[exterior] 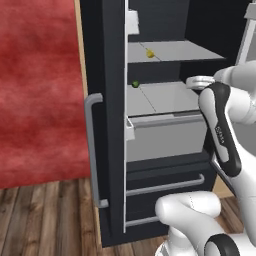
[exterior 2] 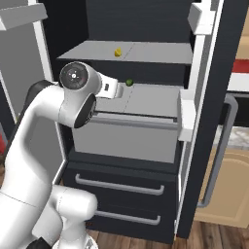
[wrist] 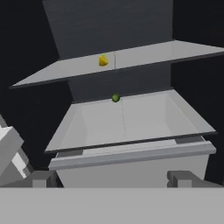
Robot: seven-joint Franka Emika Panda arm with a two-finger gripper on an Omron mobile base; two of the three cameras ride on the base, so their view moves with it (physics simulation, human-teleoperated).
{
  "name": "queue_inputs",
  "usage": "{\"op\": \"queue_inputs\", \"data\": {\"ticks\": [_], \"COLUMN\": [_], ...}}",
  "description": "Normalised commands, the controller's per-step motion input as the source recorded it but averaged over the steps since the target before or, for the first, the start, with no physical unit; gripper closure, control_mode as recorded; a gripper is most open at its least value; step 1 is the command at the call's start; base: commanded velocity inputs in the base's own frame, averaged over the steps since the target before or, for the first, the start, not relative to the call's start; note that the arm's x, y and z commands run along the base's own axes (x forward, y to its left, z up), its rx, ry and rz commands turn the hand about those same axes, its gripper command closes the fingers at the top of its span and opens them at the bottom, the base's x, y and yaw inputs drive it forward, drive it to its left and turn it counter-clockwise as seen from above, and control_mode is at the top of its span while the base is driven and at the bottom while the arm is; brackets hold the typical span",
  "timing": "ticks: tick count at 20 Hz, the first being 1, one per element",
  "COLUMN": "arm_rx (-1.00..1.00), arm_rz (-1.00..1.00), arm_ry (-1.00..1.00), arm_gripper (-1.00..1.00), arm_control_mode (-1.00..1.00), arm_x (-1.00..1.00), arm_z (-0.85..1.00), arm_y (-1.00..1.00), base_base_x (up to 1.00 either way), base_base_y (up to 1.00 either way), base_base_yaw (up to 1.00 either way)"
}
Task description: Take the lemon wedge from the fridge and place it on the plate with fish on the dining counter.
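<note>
The fridge [exterior: 105,60] [exterior 2: 219,73] stands with both black doors swung wide. The lemon wedge [exterior: 149,53] [exterior 2: 117,52] [wrist: 103,60], a tiny yellow piece, lies on the upper pale grey shelf [wrist: 144,54] towards the front. My gripper [wrist: 113,179] is open with nothing between its fingers. It hovers in front of the lower shelf, below the wedge and short of it. My white hand [exterior: 200,81] [exterior 2: 112,89] reaches in at lower-shelf height. The plate with fish and the dining counter are out of view.
A small green ball [exterior: 135,83] [exterior 2: 129,82] [wrist: 115,98] sits at the back of the lower shelf. Under that shelf is a grey drawer [exterior 2: 126,131] and two black drawers with bar handles [exterior 2: 119,187]. Door bins [exterior 2: 187,116] jut inward. A red wall [exterior: 35,90] lies left.
</note>
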Motion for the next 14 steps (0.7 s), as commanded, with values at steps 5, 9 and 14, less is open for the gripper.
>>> {"op": "queue_inputs", "data": {"ticks": [5,9,14], "arm_rx": [0.00,0.00,0.00], "arm_rz": [0.00,0.00,0.00], "arm_ry": [0.00,0.00,0.00], "arm_gripper": [-1.00,-1.00,-1.00], "arm_control_mode": [1.00,1.00,1.00], "arm_x": [0.00,0.00,0.00], "arm_z": [0.00,0.00,0.00], "arm_y": [0.00,0.00,0.00], "base_base_x": [0.58,0.62,0.73], "base_base_y": [-0.11,-0.10,-0.09], "base_base_yaw": [-0.03,-0.04,-0.06]}}
